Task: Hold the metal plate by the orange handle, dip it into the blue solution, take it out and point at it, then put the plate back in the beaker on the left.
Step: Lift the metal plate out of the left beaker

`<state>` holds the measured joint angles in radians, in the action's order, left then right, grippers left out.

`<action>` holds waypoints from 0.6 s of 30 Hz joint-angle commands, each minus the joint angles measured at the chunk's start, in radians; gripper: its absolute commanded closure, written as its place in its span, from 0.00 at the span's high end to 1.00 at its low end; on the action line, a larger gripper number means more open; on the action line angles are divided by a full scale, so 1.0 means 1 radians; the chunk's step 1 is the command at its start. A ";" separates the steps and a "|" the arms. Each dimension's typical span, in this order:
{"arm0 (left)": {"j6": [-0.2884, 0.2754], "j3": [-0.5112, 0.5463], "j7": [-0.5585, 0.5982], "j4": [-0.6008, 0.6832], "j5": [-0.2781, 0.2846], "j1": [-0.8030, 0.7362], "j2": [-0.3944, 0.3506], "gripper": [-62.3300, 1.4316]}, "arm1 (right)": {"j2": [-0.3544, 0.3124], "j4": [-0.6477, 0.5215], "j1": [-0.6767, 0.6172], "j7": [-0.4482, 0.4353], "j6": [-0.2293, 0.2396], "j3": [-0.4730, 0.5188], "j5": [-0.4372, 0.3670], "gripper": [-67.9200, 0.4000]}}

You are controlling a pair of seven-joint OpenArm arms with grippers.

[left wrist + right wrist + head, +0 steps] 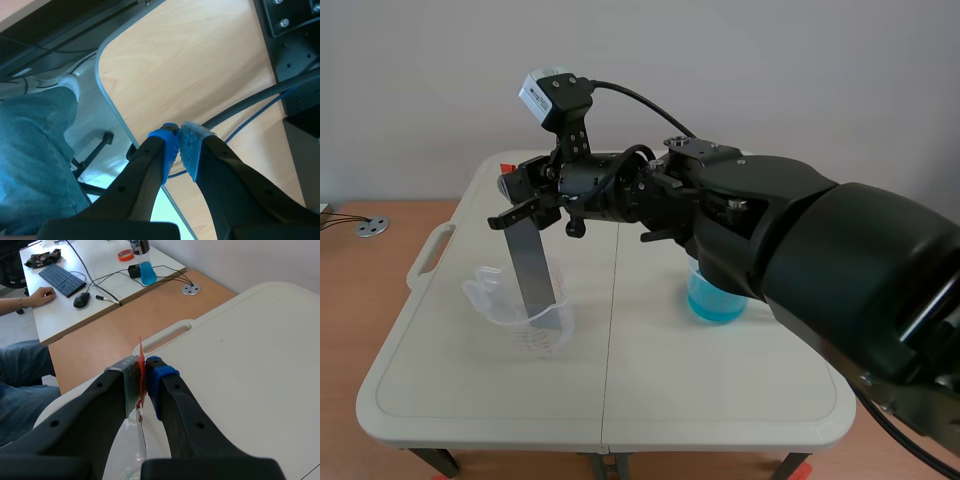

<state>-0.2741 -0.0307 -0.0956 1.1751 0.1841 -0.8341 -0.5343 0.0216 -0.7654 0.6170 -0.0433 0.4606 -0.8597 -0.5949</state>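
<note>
Currently: right gripper point(525, 198) is clamped on the orange handle point(141, 365), a thin orange edge pinched between its two pads. The metal plate point(533, 265) hangs from it, slightly tilted, with its lower end inside the mouth of the clear beaker point(525, 325) on the left of the table point(720, 395). Cannot tell whether it touches the bottom. The beaker of blue solution point(715, 300) stands well apart to the right, partly behind the arm.

Left gripper point(179, 149): pads together, nothing held, over the light wood table top near its edge, near a person's jeans point(35, 150).

Step, as judged: plate at the left beaker, either being taken from it or being set back; the pictures alone do not settle which. If taking: raise until the lower end clears the rim, then carry across. If returning: lower fully, then release the handle.
</note>
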 commanded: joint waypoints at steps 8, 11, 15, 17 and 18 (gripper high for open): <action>-0.007 0.003 0.010 0.016 0.006 -0.010 0.002 0.11 | -0.002 -0.019 0.026 -0.050 0.030 0.001 -0.019 0.02; -0.009 0.003 0.010 0.016 0.006 -0.010 0.002 0.11 | -0.002 -0.024 0.026 -0.064 0.086 0.001 -0.020 0.02; -0.009 0.003 0.010 0.016 0.006 -0.010 0.002 0.11 | -0.003 -0.030 0.026 -0.094 0.132 0.001 -0.020 0.02; -0.009 0.003 0.010 0.016 0.006 -0.010 0.002 0.11 | -0.007 -0.039 0.026 -0.101 0.143 0.001 -0.019 0.02; -0.009 0.003 0.010 0.016 0.006 -0.010 0.002 0.11 | -0.011 -0.045 0.026 -0.103 0.156 0.002 -0.019 0.02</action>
<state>-0.2813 -0.0307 -0.0956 1.1751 0.1841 -0.8341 -0.5343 0.0120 -0.7746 0.6147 -0.1272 0.6022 -0.8597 -0.5961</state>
